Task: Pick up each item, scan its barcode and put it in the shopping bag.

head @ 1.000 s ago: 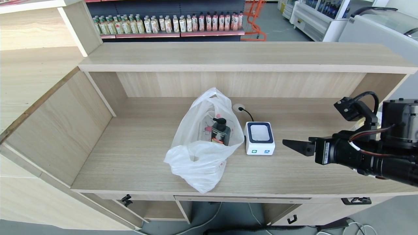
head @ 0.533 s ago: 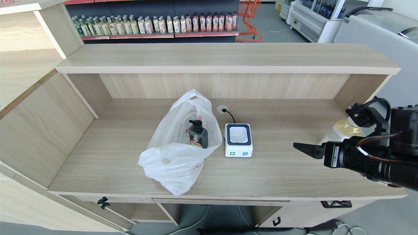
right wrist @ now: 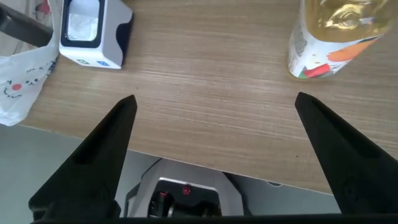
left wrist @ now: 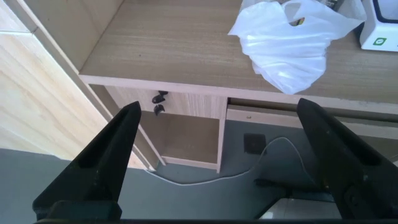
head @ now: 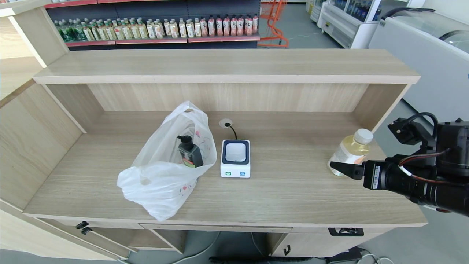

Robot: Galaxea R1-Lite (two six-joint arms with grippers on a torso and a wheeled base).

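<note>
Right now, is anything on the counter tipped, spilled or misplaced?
Nothing stands out. The bottle of yellow liquid stands upright at the right end of the counter, the black pump bottle sits in the shopping bag, the scanner lies flat beside it.

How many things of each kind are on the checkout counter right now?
bottles: 2, the black pump bottle inside the bag and the yellow-liquid bottle standing outside it
shopping bag: 1
scanner: 1
total: 4

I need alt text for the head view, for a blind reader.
A wooden counter holds a white shopping bag with a dark pump bottle inside, a scanner beside it, and a yellow bottle by the right gripper.
</note>
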